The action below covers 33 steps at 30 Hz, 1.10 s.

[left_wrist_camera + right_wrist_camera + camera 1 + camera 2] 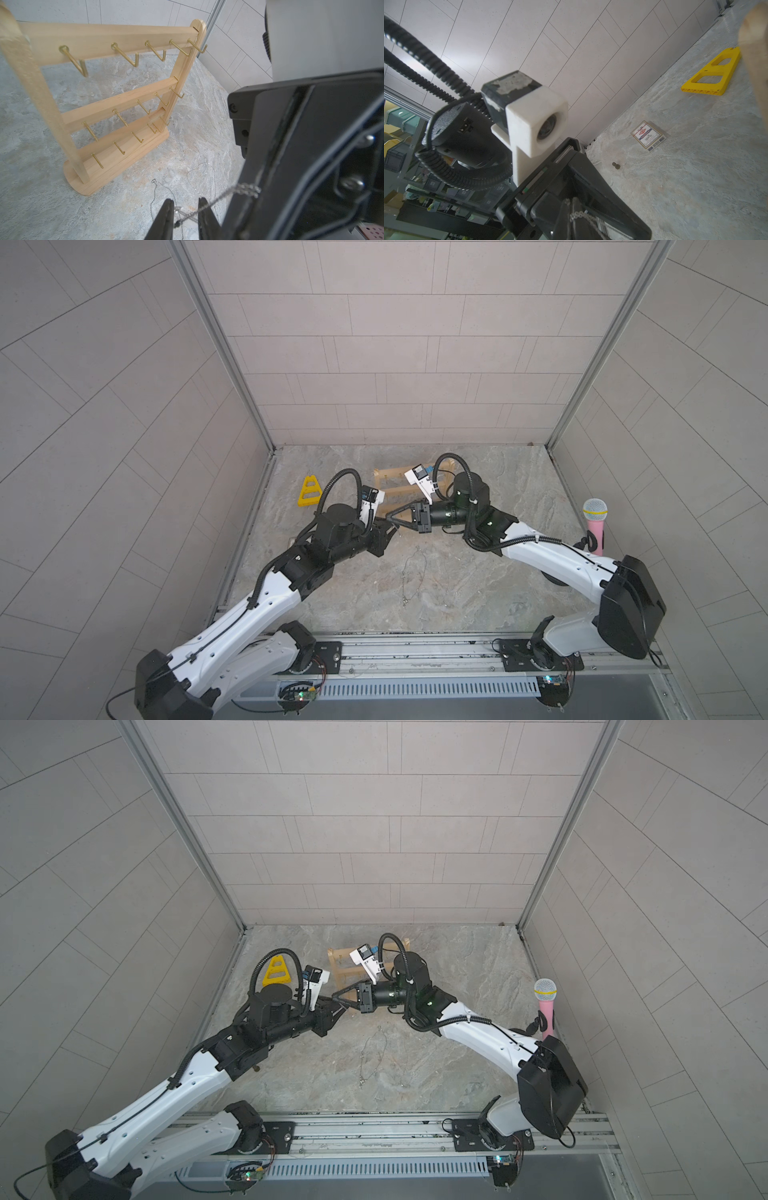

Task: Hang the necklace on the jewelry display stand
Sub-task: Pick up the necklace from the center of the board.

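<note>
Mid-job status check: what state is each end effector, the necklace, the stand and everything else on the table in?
necklace: not hung, partly lifted, rest trailing on the table.
right end effector: shut on the necklace.
left end effector: open, necklace running between its fingers.
jewelry display stand: upright, visible hooks bare.
yellow triangular frame: lying flat.
pink microphone: standing upright.
playing-card box: lying flat.
</note>
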{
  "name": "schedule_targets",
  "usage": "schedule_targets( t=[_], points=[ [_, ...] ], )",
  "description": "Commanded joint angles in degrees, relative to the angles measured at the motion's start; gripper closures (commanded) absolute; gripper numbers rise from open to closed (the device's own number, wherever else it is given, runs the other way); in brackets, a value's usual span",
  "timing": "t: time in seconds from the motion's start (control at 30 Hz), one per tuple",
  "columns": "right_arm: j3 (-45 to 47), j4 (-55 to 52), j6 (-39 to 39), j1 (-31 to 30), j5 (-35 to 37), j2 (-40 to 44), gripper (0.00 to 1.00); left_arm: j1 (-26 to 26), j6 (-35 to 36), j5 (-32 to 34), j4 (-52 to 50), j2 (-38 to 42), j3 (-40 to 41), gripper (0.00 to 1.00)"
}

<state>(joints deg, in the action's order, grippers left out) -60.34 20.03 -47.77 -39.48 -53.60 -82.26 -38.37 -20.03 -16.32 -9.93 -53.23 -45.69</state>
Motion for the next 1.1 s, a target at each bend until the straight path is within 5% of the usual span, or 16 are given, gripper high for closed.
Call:
schedule_targets(
  t=[0.0, 1.07],
  points=[
    [-1.5, 2.61, -1.1, -0.48, -0.38, 0.08, 0.96, -0.23, 0.84, 1.52, 1.79, 1.02, 0.25, 0.75],
    [-0.81, 6.1, -4.36, -0.79, -2.37, -0.27, 0.94, -0.21, 1.49, 7.17, 6.49, 0.41, 0.76, 0.76]
  ],
)
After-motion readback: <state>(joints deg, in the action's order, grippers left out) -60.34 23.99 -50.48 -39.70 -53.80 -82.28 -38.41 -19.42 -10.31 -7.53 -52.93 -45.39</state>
